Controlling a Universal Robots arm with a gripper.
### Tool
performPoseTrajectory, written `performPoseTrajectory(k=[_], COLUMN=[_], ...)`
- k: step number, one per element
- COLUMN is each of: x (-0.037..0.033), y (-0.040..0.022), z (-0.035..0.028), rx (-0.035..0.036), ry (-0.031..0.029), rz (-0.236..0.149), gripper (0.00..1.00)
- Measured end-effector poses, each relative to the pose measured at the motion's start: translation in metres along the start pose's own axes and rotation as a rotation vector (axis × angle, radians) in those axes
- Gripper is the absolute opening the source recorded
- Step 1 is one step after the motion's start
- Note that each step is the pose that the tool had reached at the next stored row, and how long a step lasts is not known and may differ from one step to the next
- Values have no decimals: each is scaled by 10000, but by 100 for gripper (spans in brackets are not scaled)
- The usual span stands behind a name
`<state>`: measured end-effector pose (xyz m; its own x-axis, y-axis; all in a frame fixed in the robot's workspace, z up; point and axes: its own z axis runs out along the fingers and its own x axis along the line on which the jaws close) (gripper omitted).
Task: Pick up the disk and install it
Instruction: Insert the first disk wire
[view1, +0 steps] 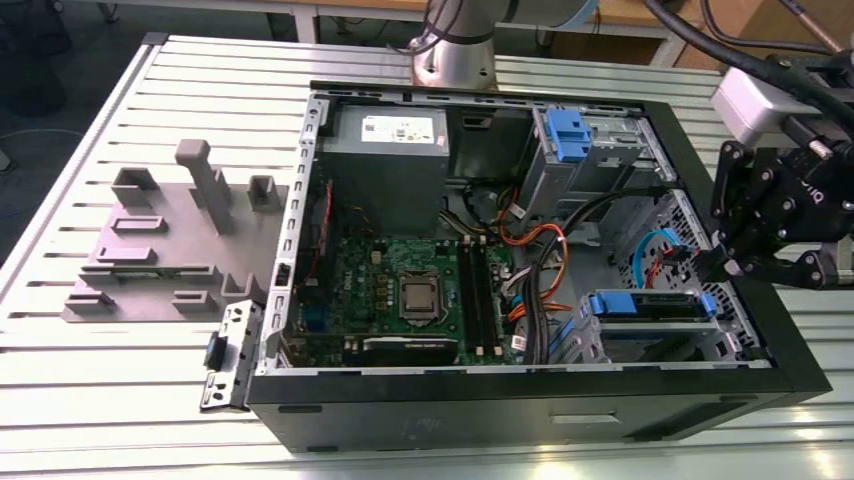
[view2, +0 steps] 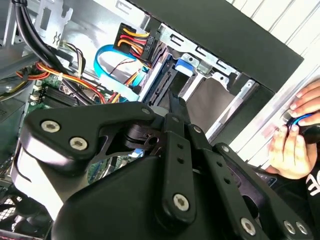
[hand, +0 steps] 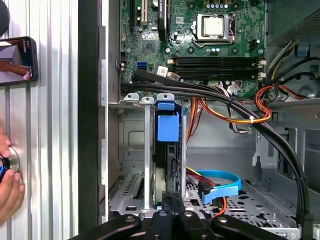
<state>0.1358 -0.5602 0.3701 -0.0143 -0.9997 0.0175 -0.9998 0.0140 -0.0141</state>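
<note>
The gripper (hand: 171, 202) has its two fingers pressed together, and I see nothing between them. Right in front of its tips is the disk (hand: 165, 165), standing on its thin edge in a slot of the metal cage (hand: 130, 145). The blue frame is at the end far from the gripper.

In the second wrist view the gripper (view2: 173, 107) points straight at the disk (view2: 162, 82). I cannot tell if the tips touch it or are just beside it.

I think most of the job is done, because the disk (view1: 650, 305) is already inside the computer case (view1: 534, 400). It may need a last push. How deep it sits is hidden by the cage.

Past the disk, black cables (hand: 220, 95) cross over the slot. Off to the gripper's side, outside the case, a person's hand (hand: 7, 185) is cut off at the picture's edge.
</note>
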Motion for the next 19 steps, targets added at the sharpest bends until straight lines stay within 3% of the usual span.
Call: performPoseTrajectory(k=[8,19], x=[-49,-183], y=[-63,-162], z=[1,5], rx=[0,-11], ry=[-1,-1], rz=[-2,-8], gripper=[11,11])
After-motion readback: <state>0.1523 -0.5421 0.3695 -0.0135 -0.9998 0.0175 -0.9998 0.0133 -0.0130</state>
